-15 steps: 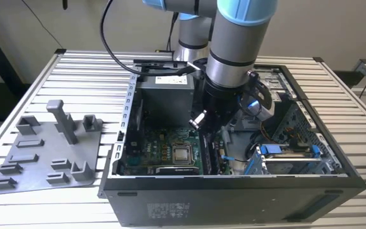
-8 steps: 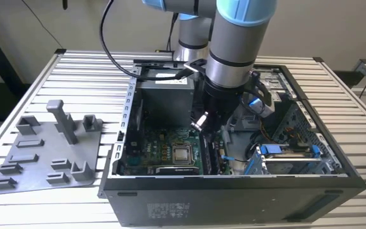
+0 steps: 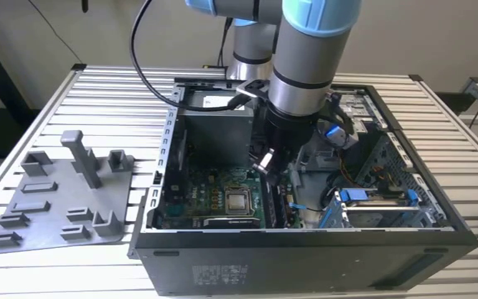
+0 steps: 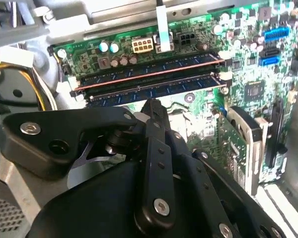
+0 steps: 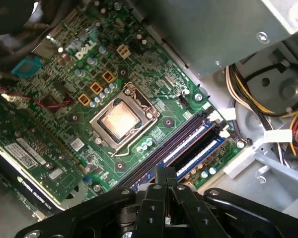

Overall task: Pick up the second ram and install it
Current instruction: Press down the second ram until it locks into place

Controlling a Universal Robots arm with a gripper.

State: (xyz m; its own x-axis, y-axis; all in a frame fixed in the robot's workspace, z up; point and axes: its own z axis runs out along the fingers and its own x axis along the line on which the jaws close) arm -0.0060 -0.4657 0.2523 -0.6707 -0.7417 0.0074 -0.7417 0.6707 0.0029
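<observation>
Two long dark memory sticks stand seated side by side in the motherboard slots. The second ram is the one nearer my fingertips; in the first wrist view the dark strips run beside blue slots. My gripper hangs inside the open computer case, right over the middle of the nearer stick. Its fingers are pressed together with nothing showing between them. Whether the tips touch the stick is hidden. In the exterior view the gripper sits low over the board, beside the processor.
A grey holder tray with upright posts lies on the slatted table at the exterior view's left. Inside the case are the grey power-supply box, bundled cables, a graphics card and blue drive brackets.
</observation>
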